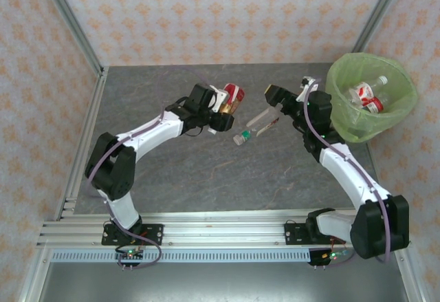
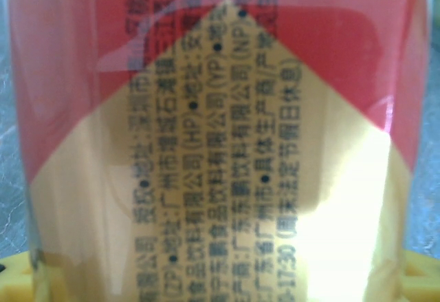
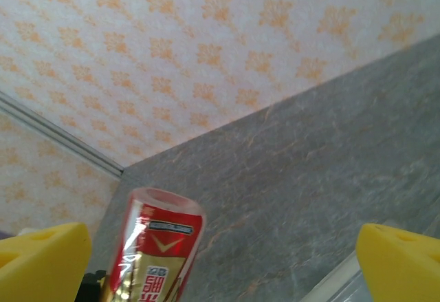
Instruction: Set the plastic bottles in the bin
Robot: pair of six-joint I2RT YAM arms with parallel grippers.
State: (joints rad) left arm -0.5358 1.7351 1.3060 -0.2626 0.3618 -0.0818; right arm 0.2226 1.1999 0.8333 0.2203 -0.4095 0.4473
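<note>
One round bin (image 1: 408, 94) with lime-green bag sits at the table's far right, red-labelled bottles (image 1: 364, 97) inside. Two arms bend inward toward centre. The left gripper (image 1: 223, 104) is clenched on a sideways red-and-gold-labelled bottle (image 1: 235, 94); the right gripper (image 1: 272, 99) is spread wide, empty, near a clear bottle (image 1: 264, 118) lying flat, axis left-right.

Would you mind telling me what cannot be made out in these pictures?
Left wrist: red-and-gold labelled bottle too close; both ends cut off by the edges, print blurred.
Top external: bottles inside the bin partly behind the green bag's folds.
Right wrist: clear object cut off by the bottom edge.
</note>
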